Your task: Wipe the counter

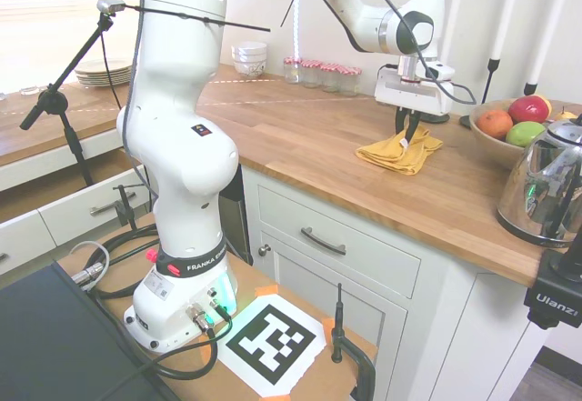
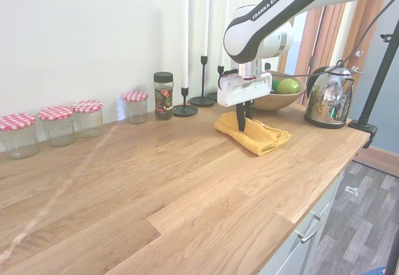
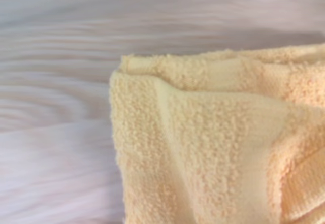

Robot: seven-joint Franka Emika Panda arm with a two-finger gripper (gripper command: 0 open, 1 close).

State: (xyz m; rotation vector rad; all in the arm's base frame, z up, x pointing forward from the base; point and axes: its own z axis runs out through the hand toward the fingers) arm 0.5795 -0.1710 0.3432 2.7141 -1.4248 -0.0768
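Observation:
The counter (image 1: 309, 142) is a honey-brown butcher-block worktop (image 2: 156, 188) over white cabinets. A folded yellow towel (image 1: 400, 154) lies on it close to the fruit bowl, also seen as the yellow towel (image 2: 259, 136) from the other side. My gripper (image 1: 406, 135) points straight down onto the towel's middle, fingers closed together and pinching the fabric. The gripper (image 2: 242, 124) shows as two dark fingers pressed into the cloth. In the wrist view a terry towel corner (image 3: 213, 142) fills the frame over blurred wood (image 3: 61, 82).
A fruit bowl (image 1: 505, 137) and a chrome kettle (image 1: 546, 187) stand just beyond the towel. Candlesticks (image 2: 184, 108), a spice jar (image 2: 163, 95) and several red-lidded jars (image 2: 59, 124) line the wall. Stacked bowls (image 1: 249, 57) and plates (image 1: 102, 72) sit on the far wing.

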